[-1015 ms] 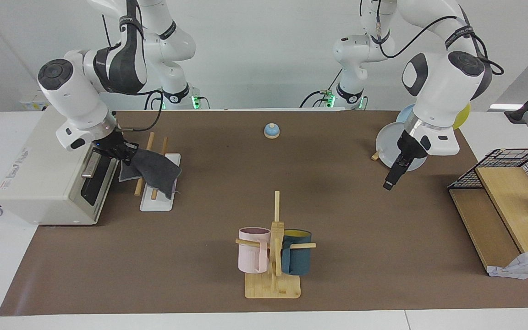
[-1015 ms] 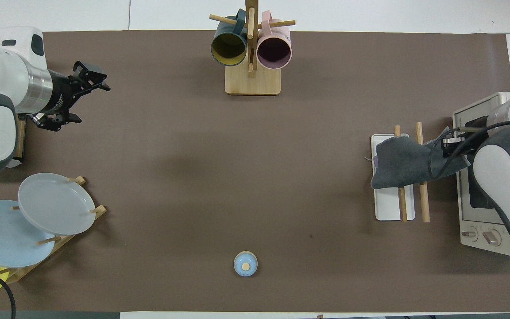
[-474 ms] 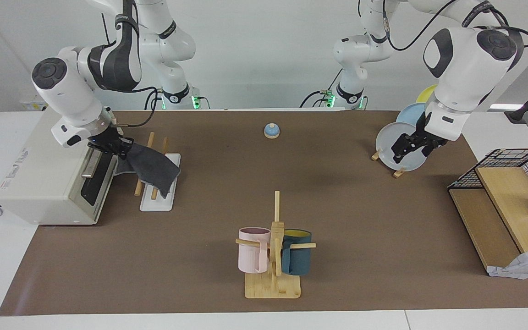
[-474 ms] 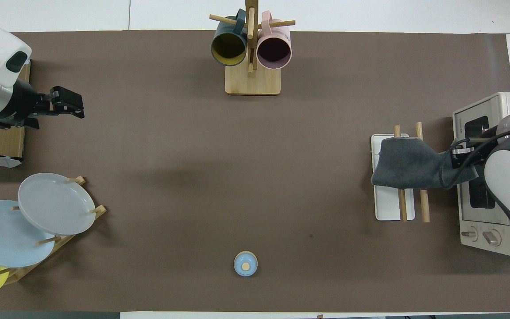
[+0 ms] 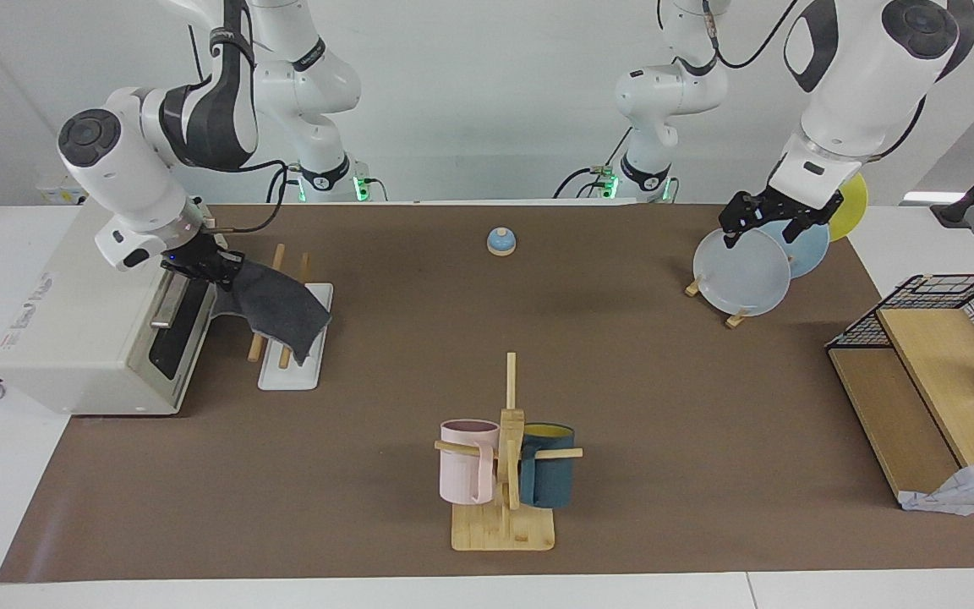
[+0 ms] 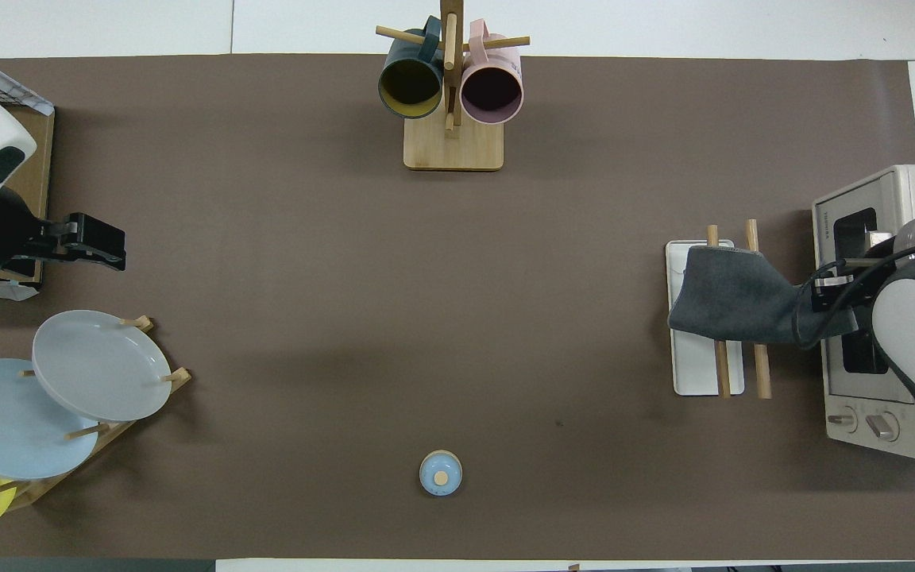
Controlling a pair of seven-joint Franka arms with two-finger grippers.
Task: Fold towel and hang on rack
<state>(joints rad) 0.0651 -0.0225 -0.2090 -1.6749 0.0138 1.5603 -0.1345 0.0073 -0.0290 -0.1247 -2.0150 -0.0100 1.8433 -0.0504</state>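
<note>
The toaster oven (image 5: 85, 317) stands at the right arm's end of the brown mat (image 5: 622, 381); the right gripper (image 5: 199, 262) hangs just above its front edge, jaws pinching one end of the towel (image 5: 280, 309). The towel shows its dark grey face and drapes from the gripper across both wooden rods of the rack (image 5: 292, 359), which stands just beside the toaster oven, toward the middle of the mat; the towel's free end hangs over the rack's white base plate. Well apart from the rack, farther from the robots, the mug tree (image 5: 504, 474) carries a pink mug (image 5: 466, 474) and a dark blue mug (image 5: 548, 476). A small blue bell (image 5: 500, 242) sits nearer to the robots than the mug tree. Toward the left arm's end, a wooden stand holds a grey plate (image 5: 741, 272), a pale blue plate (image 5: 804, 245) and a yellow plate (image 5: 850, 207). The left gripper (image 5: 779, 222) is raised over these plates, jaws spread, holding nothing. A wire basket (image 5: 952, 309) rests on a wooden shelf at the mat's edge there. White tabletop surrounds the mat
</note>
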